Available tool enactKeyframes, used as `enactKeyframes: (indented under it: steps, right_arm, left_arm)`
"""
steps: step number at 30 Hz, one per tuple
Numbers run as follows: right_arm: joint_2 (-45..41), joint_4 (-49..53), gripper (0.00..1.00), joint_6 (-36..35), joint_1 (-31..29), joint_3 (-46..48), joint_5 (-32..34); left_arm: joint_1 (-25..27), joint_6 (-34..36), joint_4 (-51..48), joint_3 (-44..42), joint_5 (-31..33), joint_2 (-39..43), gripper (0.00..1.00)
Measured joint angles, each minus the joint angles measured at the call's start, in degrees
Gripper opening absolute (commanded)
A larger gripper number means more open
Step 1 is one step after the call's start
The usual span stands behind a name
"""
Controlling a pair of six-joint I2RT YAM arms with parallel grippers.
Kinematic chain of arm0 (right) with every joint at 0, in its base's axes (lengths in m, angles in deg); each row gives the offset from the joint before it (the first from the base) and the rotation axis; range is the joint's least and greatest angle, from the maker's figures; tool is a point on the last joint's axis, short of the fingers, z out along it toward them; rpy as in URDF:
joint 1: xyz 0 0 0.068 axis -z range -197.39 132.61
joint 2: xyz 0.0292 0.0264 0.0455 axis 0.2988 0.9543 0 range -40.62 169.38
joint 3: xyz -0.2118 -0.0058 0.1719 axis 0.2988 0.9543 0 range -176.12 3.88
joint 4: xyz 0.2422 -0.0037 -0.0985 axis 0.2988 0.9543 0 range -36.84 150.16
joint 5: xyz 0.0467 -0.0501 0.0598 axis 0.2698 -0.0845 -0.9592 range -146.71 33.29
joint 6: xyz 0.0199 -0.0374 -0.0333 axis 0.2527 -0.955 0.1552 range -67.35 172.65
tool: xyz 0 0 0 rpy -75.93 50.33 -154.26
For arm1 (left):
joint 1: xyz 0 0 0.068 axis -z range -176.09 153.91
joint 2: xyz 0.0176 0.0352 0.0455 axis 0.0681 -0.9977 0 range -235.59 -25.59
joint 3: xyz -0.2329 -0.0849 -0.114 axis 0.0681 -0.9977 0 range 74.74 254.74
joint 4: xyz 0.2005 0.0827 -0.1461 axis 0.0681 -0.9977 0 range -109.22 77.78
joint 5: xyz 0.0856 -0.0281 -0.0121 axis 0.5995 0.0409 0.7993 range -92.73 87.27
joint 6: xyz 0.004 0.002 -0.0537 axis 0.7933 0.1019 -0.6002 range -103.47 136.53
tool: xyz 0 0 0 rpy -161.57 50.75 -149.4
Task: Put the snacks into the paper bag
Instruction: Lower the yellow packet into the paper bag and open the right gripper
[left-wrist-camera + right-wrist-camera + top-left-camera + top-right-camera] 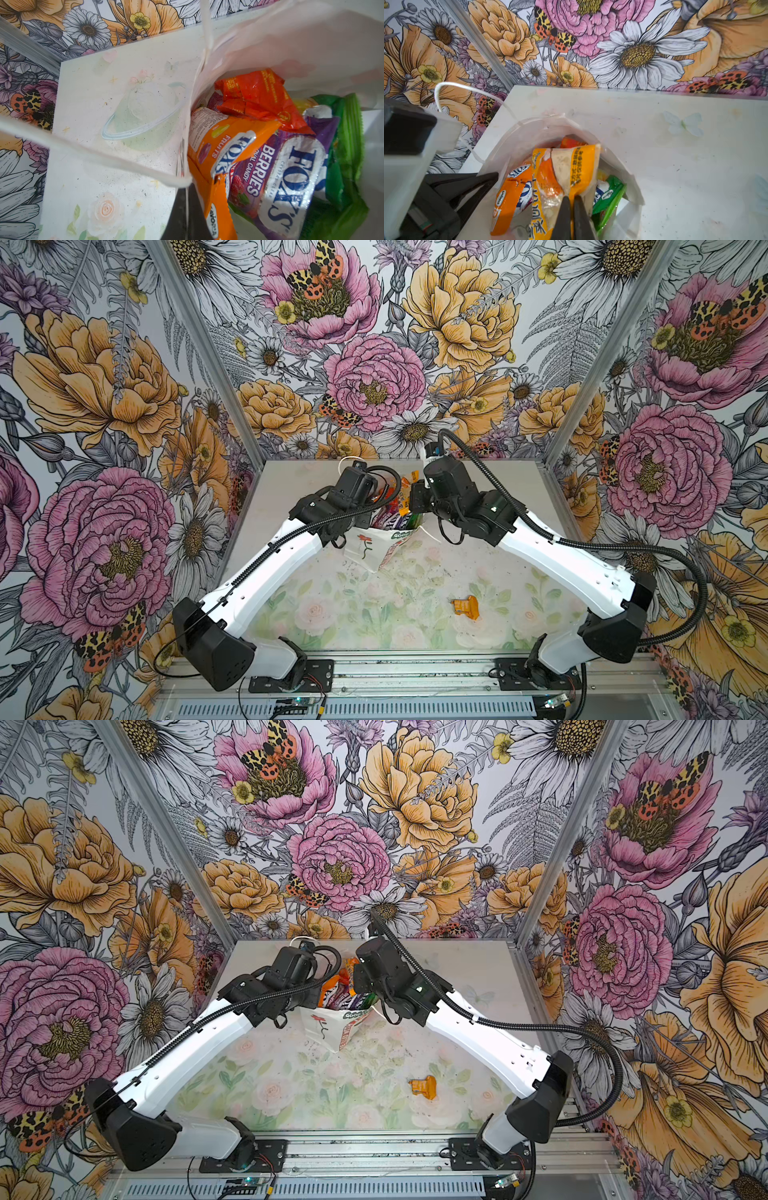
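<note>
Snacks (270, 166) in crinkly plastic fill a small white paper bag (365, 547) at 12 o'clock on the floral table (519, 506). Left claw (187, 199) pinches its rim; right claw (572, 199) pinches a yellow-orange packet (577, 166) above the bag's mouth. One orange sachet (466, 606) lies at the bag's 4 o'clock.

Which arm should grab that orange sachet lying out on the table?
Right, probably. The orange sachet lies on its side of the table, and the left gripper is shut on the rim of the paper bag. The right gripper must first drop its yellow packet into the bag.
</note>
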Motion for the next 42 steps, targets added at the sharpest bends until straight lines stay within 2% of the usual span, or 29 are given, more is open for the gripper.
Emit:
enactKeyframes:
  steps: [6,15,42]
  right_arm:
    - [4.48,1.73,0.0,2.16,0.92,-1.31,-2.71]
    - [6.91,2.93,0.0,4.57,3.04,-2.82,-2.93]
    - [16.76,3.3,0.0,7.45,1.4,-9.35,-7.34]
  left_arm:
    - [0.0,0.0,-0.07,0.0,-0.04,0.15,0.0]
    - [0.0,0.0,-0.07,0.0,-0.26,0.22,0.0]
    - [-0.07,-0.22,-0.13,0.0,-0.44,0.31,0.0]
